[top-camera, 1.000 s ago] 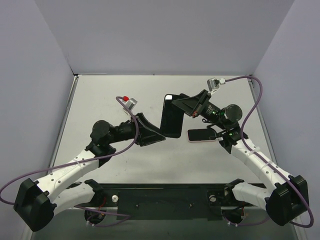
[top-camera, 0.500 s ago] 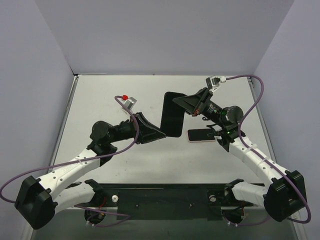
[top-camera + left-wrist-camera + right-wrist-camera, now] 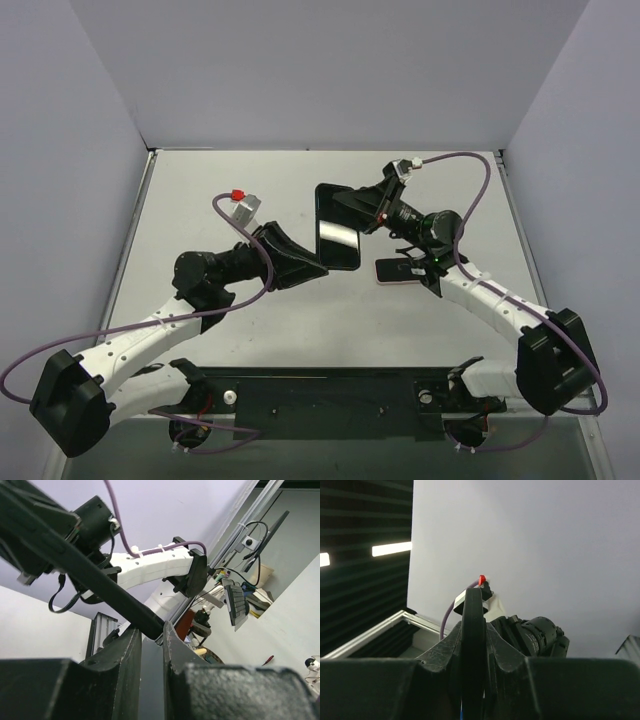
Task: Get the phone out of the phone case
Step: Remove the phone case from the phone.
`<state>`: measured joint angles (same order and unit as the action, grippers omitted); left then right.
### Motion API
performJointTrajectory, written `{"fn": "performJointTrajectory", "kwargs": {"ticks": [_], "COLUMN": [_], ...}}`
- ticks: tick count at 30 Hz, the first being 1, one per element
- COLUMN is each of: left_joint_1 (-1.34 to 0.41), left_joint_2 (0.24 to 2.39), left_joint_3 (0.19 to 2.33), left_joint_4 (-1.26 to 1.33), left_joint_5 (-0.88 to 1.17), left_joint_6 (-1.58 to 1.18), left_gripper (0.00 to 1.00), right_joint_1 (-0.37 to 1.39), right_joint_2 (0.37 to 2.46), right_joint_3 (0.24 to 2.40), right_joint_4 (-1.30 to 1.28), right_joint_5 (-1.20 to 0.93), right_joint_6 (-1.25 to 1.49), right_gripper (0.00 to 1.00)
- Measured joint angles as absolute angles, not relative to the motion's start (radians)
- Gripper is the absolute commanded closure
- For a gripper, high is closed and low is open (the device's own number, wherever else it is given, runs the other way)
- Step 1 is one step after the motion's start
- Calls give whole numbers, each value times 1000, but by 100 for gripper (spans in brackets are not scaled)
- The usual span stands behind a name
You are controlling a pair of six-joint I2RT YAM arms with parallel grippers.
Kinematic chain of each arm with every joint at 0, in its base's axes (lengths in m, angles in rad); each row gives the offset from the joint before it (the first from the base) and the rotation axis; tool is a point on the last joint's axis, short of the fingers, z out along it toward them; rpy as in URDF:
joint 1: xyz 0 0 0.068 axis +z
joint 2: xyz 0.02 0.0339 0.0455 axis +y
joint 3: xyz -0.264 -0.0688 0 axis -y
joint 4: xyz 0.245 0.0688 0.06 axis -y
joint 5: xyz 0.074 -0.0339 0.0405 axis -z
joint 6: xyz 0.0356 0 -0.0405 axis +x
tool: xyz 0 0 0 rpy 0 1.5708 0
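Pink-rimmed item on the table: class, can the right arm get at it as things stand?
Probably not yet. The pink-rimmed item lies close under that arm, but the right gripper is shut on the black phone, shared aloft with the left gripper; it must let go first.

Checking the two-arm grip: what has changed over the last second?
The left tool came in and closed on the near end of the phone. The right tool, clamped on the far end, carried the phone slightly left. The pink item stayed put.
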<state>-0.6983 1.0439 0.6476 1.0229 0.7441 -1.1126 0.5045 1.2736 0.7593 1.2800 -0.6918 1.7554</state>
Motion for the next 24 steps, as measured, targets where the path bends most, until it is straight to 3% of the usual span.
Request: {"fn": "performJointTrajectory", "kwargs": {"ticks": [12,13,14,15,16,17,24], "left_joint_1": [-696,-694,-693,-693,-693,-693,-690], "left_joint_2": [1042,1042,1042,1042,1042,1042,955], "left_joint_3": [632,632,633,633,633,633,631], "left_joint_4": [1026,1014,1003,991,982,970,820], "left_joint_5": [728,725,725,725,729,732,716], "left_joint_6": [-1055,-1055,-1055,-1054,-1052,-1052,-1031], "left_gripper": [100,95,70,59,29,19,19], "right_joint_1": [546,545,545,543,542,541,546], "right_joint_2": [1328,1327,1326,1322,1312,1295,1072], "right_joint_3": [759,759,759,759,759,759,778], "right_joint_4": [1247,1243,1239,1229,1216,1203,947], "right_joint_5": [-641,-633,-629,-624,-623,-628,-680], "right_joint_6": [1892,1887,1881,1863,1841,1800,1456], "right_gripper": [100,100,100,100,100,100,100]}}
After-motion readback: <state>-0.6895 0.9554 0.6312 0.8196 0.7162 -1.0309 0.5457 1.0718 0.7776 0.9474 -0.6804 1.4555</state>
